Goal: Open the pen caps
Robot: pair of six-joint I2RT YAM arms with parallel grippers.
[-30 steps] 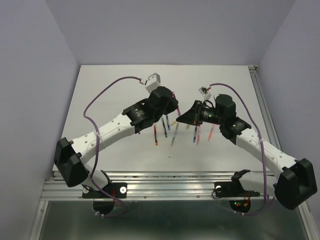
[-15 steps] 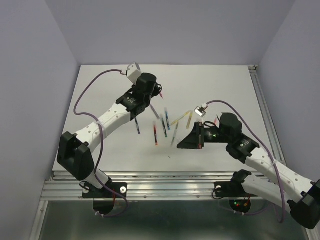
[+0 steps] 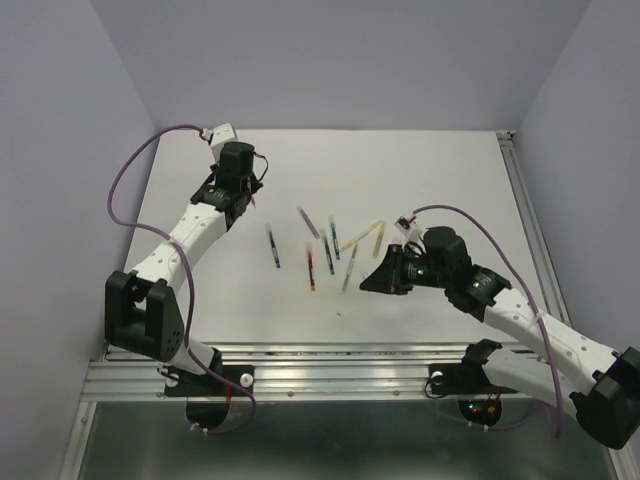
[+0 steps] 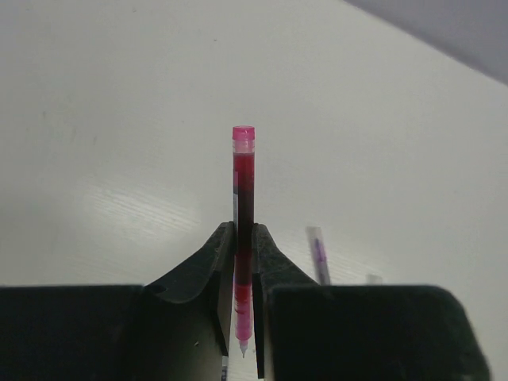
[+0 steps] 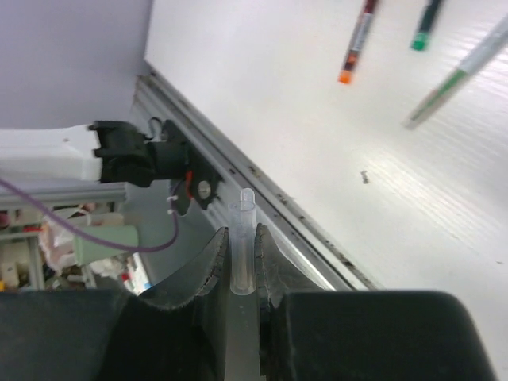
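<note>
My left gripper (image 4: 244, 232) is shut on a pink pen (image 4: 244, 171). Its bare nib points back between the fingers and its pink end plug points away. In the top view this gripper (image 3: 243, 196) hangs over the far left of the table. My right gripper (image 5: 240, 235) is shut on a clear, short pen cap (image 5: 242, 213) that stands upright between the fingers. That gripper (image 3: 372, 283) is well above the table's near middle. Several capped pens (image 3: 327, 255) lie scattered in the middle of the table.
A purple pen (image 4: 319, 255) lies on the white table below my left gripper. In the right wrist view, a red pen (image 5: 359, 38), a green pen (image 5: 425, 22) and a pale yellow-green pen (image 5: 456, 75) lie beyond the metal rail (image 5: 266, 194) at the near edge.
The two grippers were close together over the middle and have pulled apart. The left arm swung to the far left with the pink pen. The right gripper drew back toward the near edge with the cap.
</note>
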